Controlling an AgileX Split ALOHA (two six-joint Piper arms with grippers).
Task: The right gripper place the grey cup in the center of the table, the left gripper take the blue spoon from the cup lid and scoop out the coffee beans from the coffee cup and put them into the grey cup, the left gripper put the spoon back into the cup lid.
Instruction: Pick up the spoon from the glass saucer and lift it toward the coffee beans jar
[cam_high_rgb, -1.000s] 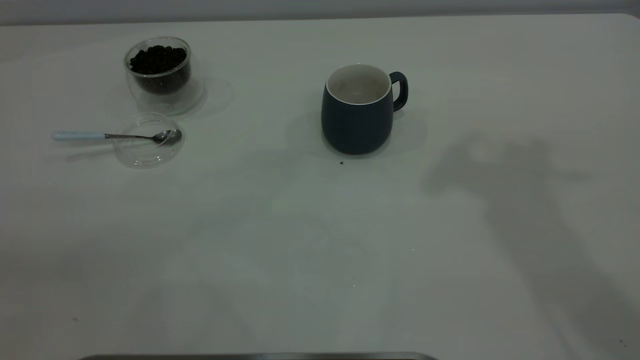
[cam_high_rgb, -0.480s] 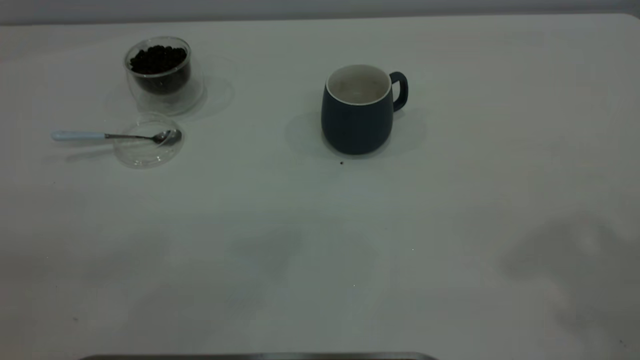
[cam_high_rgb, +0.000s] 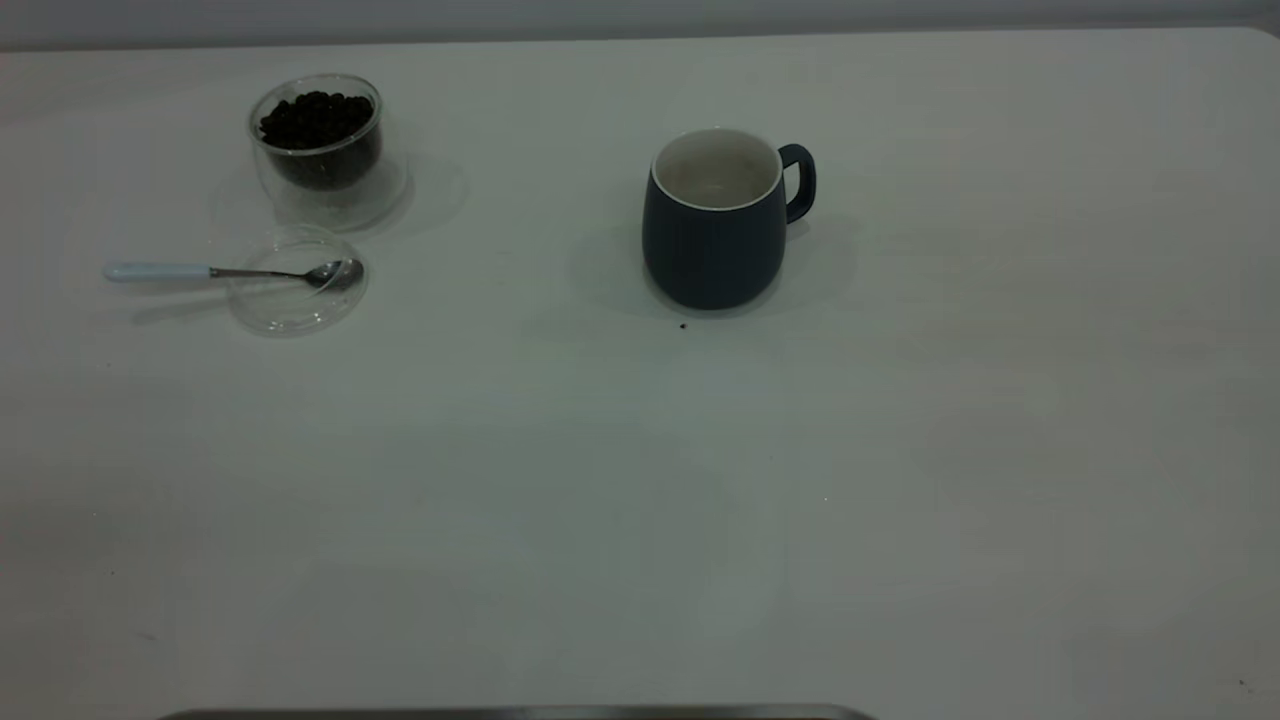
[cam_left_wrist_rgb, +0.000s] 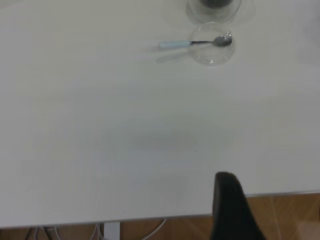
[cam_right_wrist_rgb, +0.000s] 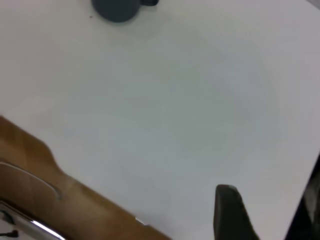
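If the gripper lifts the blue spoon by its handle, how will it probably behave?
The blue spoon looks stiff, so it should not bend. Its thin handle overhangs the cup lid, which gives room for fingers, but it seems smooth and may slip or swing. The clear lid looks light and might shift.

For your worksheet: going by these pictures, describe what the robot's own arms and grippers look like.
Very little shows. The exterior view has no arm in it. In the left wrist view, the left gripper appears only as one plain black, rounded finger tip. The right wrist view shows the same of the right gripper. No cables, markings or other colours can be seen on them.
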